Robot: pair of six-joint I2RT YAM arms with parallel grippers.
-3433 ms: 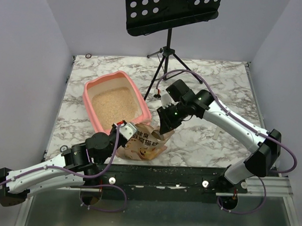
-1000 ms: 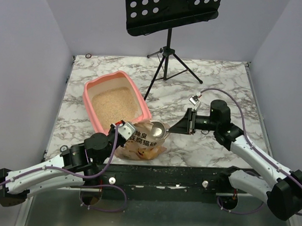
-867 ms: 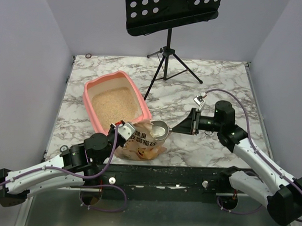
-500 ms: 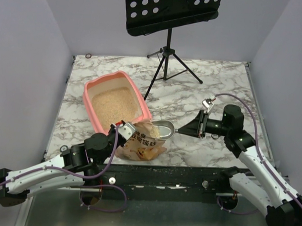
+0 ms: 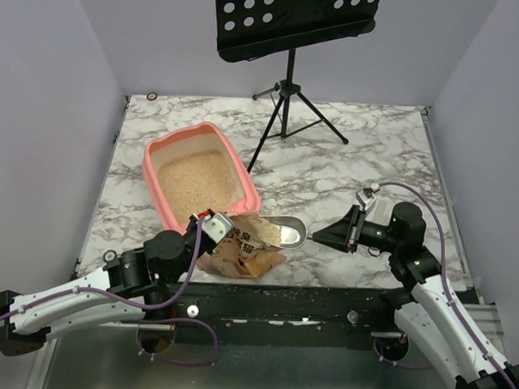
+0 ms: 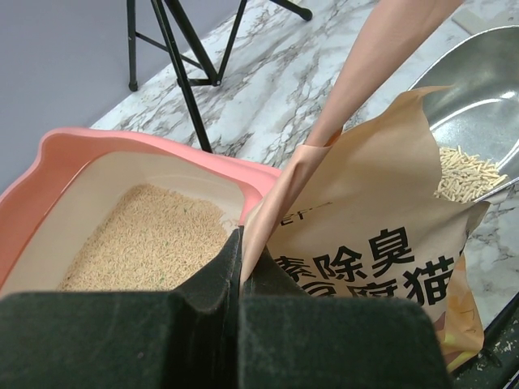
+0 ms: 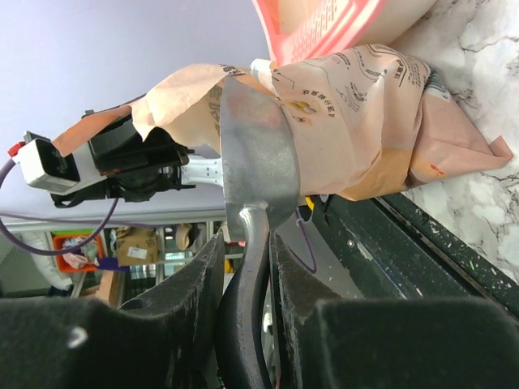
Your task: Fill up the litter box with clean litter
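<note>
The salmon-pink litter box [image 5: 157,147] lies at the table's left, with a bed of beige clean litter [image 5: 194,179] in it. Just in front slumps a crinkled tan bag [image 5: 240,250] printed with Chinese characters. My left gripper [image 5: 210,223] is shut on the bag's upper edge [image 6: 268,203] and holds its mouth up. My right gripper [image 5: 347,232] is shut on the handle of a metal scoop [image 5: 285,232]. The scoop's bowl lies at the bag's mouth with some litter [image 6: 466,172] in it. In the right wrist view the handle [image 7: 247,243] sits between both fingers.
A black music stand [image 5: 291,19] on a tripod [image 5: 287,105] stands at the back, one leg reaching down beside the litter box's right rim. The marble table [image 5: 373,156] ends at a black front rail [image 5: 307,296], where stray grains lie.
My right arm has pulled back to the right and drawn the scoop out of the bag's mouth with litter in the bowl. The left gripper and the bag have stayed put.
</note>
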